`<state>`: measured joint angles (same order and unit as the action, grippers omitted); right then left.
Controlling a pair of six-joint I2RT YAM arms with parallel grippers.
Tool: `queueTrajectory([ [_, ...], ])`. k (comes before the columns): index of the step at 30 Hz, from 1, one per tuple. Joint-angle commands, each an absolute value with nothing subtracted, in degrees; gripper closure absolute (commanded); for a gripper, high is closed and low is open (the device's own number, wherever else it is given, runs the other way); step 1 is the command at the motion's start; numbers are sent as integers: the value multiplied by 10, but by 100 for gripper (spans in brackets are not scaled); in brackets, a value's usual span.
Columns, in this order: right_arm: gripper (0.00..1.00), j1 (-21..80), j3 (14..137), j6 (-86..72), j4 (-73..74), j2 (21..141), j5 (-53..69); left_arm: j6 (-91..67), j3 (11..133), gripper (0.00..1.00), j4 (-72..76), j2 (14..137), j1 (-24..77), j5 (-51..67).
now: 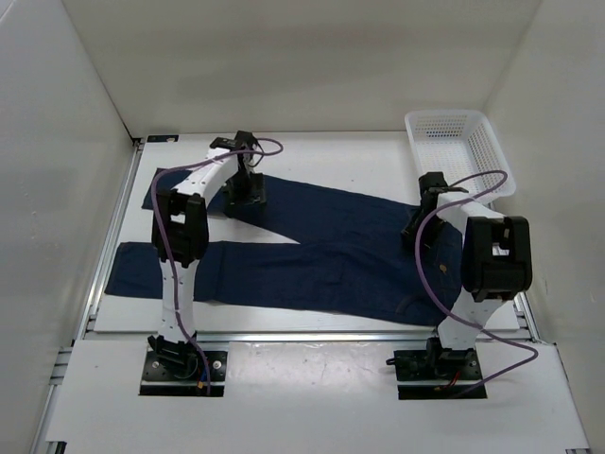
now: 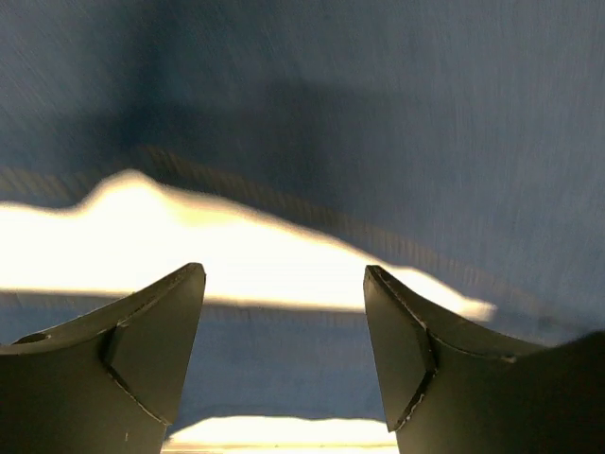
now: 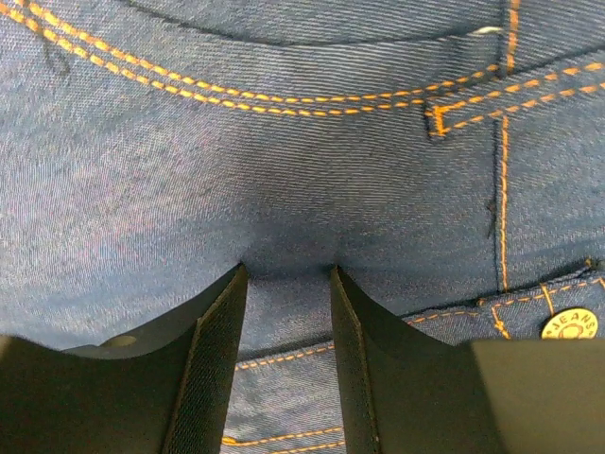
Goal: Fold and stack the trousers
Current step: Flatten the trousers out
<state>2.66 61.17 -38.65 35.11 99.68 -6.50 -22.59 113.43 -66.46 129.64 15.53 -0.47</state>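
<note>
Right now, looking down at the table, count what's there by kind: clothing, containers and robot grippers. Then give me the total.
Trousers: 1, dark blue, spread out flat
Basket: 1, white
Grippers: 2, the left gripper above the denim and the right gripper down at it
Total: 4

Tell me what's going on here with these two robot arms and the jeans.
Two arms are working on dark blue jeans that lie spread flat on the table, legs to the left, not yet folded. The left gripper hangs open over one leg, holding nothing. The right gripper is down at the waist, jaws parted, tips against the denim. A white basket sits far right.
</note>
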Motion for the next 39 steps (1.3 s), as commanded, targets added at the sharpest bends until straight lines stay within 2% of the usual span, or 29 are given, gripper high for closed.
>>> queueTrajectory([
  [1, 54, 24, 656, -406, 381, 1036, -119, -205, 1081, 21, -666, 1164, 198, 13],
  [6, 54, 24, 691, -431, 387, 1052, -141, -200, 974, 20, -666, 1084, 264, 18],
  [9, 54, 24, 669, -437, 361, 996, -148, -207, 940, 20, -659, 1071, 310, 18],
  [16, 54, 34, 559, -415, 333, 764, -120, -248, 831, 20, -599, 1101, 398, 12],
  [21, 57, 54, 489, -399, 338, 711, -35, -270, 795, 21, -569, 1135, 446, 7],
  [26, 57, 107, 414, -422, 350, 675, -26, -287, 738, 22, -569, 1147, 457, -27],
  [32, 57, 128, 383, -428, 387, 618, -32, -305, 681, 25, -579, 1112, 457, -54],
  [39, 58, 169, 343, -450, 431, 613, -26, -300, 756, 26, -655, 1071, 427, -116],
])
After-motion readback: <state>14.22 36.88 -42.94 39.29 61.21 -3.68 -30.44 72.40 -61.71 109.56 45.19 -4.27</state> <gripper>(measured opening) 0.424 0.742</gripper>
